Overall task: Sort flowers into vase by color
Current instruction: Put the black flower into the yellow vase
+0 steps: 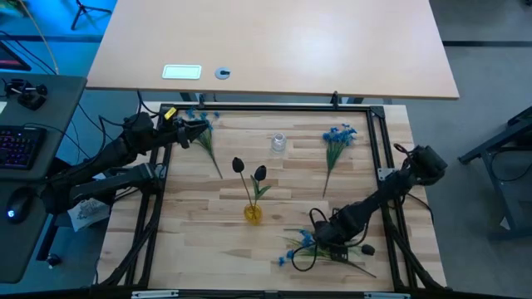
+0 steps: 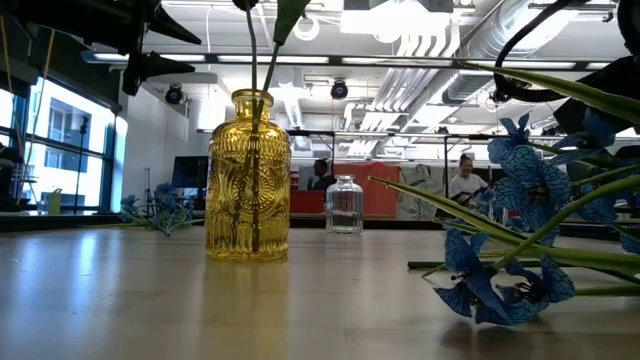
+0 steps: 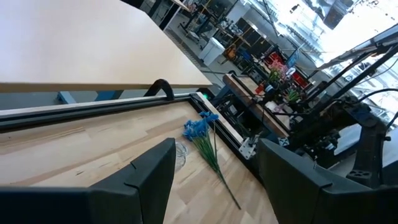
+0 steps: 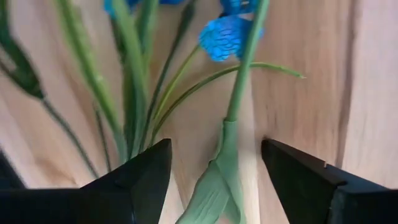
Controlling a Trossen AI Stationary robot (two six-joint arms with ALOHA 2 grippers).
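Right gripper (image 1: 326,237) is down low over the blue spray (image 1: 303,246) at the near edge of the table (image 1: 208,216), fingers (image 4: 143,180) spread wide either side of a green stem (image 4: 239,81) and not gripping. Left gripper (image 1: 193,129) hangs open at the far-left corner by another blue bunch (image 1: 202,131). Two black buds (image 1: 248,170) already stand in the yellow vase (image 1: 253,213), the clear vase (image 1: 278,142) behind it.

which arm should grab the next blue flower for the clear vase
Right. The right gripper is open and already down over the blue flowers at the table's near edge, a green stem between its fingers. The left gripper sits at the far left corner. The clear vase stands empty.
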